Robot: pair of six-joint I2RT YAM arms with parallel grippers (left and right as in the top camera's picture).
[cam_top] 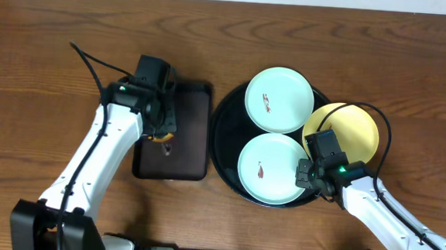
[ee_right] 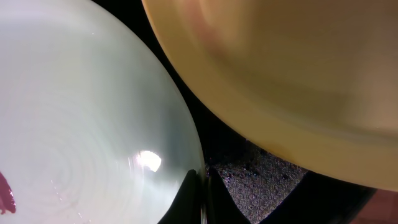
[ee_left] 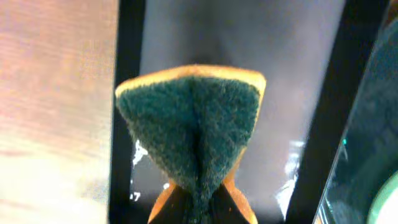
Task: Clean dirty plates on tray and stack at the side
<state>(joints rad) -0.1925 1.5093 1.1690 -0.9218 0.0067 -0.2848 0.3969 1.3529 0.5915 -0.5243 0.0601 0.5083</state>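
The round black tray point(cam_top: 227, 133) holds three plates: a mint plate point(cam_top: 279, 100) at the back, a mint plate point(cam_top: 271, 169) in front, and a yellow plate point(cam_top: 354, 133) on the right, overlapping the rim. Both mint plates show a red-brown smear. My right gripper point(cam_top: 307, 177) is shut on the right edge of the front mint plate point(ee_right: 81, 124); its fingertips point(ee_right: 203, 199) pinch that rim, with the yellow plate point(ee_right: 280, 68) just beyond. My left gripper point(cam_top: 162, 137) hangs over the rectangular tray, shut point(ee_left: 202, 208) on a folded orange sponge point(ee_left: 193, 134), green side out.
A small rectangular black tray point(cam_top: 178, 130) lies left of the round one, almost touching it. Bare wooden table point(cam_top: 40, 67) surrounds both. The left arm's cable point(cam_top: 91, 66) loops up to the left; the right arm's cable point(cam_top: 378, 123) arches over the yellow plate.
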